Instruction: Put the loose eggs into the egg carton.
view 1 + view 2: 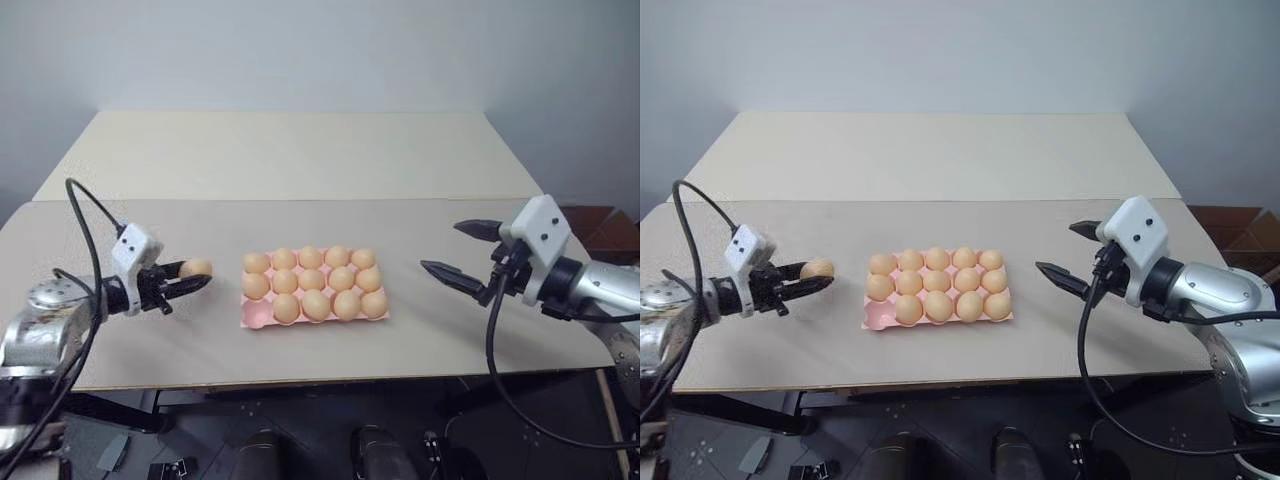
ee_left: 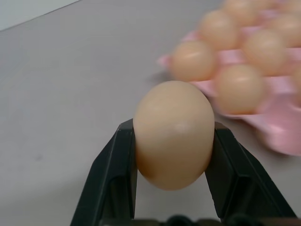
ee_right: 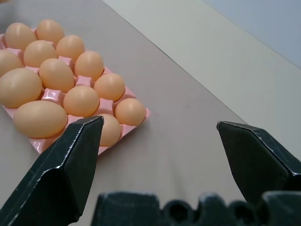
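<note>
The pink egg carton (image 1: 256,316) lies in the middle of the grey table, with eggs (image 1: 311,280) in all its cups but the front-left corner one. One loose egg (image 1: 196,267) sits between the black fingers of my left gripper (image 1: 196,274), which is shut on it a short way left of the carton and low over the table. In the left wrist view this egg (image 2: 174,134) is clamped at both sides, with the carton (image 2: 282,136) beyond. My right gripper (image 1: 462,249) hangs open and empty to the right of the carton (image 3: 51,96), pointing at it.
A paler second table (image 1: 300,150) adjoins the grey one at the back. The grey table's front edge (image 1: 330,380) runs just below the carton. Bare tabletop lies between each gripper and the carton.
</note>
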Robot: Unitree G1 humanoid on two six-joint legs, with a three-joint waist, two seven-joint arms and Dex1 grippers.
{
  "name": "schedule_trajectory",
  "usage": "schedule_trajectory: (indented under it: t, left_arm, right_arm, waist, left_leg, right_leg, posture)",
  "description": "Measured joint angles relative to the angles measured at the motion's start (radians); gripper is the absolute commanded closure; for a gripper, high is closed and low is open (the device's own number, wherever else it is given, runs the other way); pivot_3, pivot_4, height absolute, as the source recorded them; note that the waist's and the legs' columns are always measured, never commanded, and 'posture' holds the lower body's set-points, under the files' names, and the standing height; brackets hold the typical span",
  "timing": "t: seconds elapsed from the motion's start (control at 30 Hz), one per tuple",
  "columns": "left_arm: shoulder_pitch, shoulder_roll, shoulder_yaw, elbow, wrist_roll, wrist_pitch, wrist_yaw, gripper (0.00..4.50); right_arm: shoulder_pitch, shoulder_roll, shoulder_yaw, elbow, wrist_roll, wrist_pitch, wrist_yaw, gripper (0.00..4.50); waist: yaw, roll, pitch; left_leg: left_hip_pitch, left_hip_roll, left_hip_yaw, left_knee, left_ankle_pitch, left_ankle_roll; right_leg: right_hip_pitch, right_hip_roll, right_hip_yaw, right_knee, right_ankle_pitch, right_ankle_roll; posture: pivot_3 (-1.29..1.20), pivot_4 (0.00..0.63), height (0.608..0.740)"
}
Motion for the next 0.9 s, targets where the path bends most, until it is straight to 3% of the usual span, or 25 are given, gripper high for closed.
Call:
schedule_trajectory:
  t: [0.4, 0.67, 0.8, 0.9]
  left_arm:
    - [0.056, -0.085, -0.102, -0.107, -0.017, -0.005, -0.035, 2.83]
    - [-0.007, -0.105, -0.156, -0.059, -0.007, -0.006, -0.047, 0.13]
    - [-0.004, -0.092, -0.104, -0.068, -0.041, -0.002, -0.044, 0.02]
    - [0.047, -0.045, 0.003, -0.086, -0.075, -0.003, -0.051, 0.02]
  right_arm:
    - [0.007, 0.001, 0.000, -0.015, 0.001, 0.000, -0.023, 0.00]
    - [0.004, 0.002, 0.001, -0.015, 0.002, 0.010, -0.037, 0.00]
    - [0.005, 0.003, 0.001, -0.018, 0.009, 0.019, -0.040, 0.00]
    - [0.006, 0.003, 0.001, -0.026, 0.013, 0.021, -0.041, 0.00]
  waist:
    - [0.005, 0.000, 0.000]
    - [0.005, 0.000, 0.000]
    - [0.003, 0.000, 0.000]
    - [-0.005, 0.000, 0.000]
  left_leg:
    - [0.000, -0.001, 0.001, 0.000, 0.000, 0.000]
    - [0.000, -0.001, 0.000, 0.001, 0.000, 0.000]
    - [0.000, 0.000, 0.000, 0.001, 0.000, 0.000]
    - [0.000, 0.001, -0.002, 0.000, 0.000, 0.000]
  right_leg:
    - [0.001, 0.001, 0.000, -0.001, 0.000, 0.000]
    - [0.000, 0.001, 0.000, -0.001, 0.000, 0.001]
    - [0.000, 0.001, 0.000, 0.000, 0.000, 0.000]
    - [0.000, 0.001, 0.000, 0.000, 0.000, 0.000]
  posture:
    - [0.00, 0.150, 0.740]
    - [0.00, 0.150, 0.740]
    - [0.00, 0.150, 0.740]
    - [0.00, 0.150, 0.740]
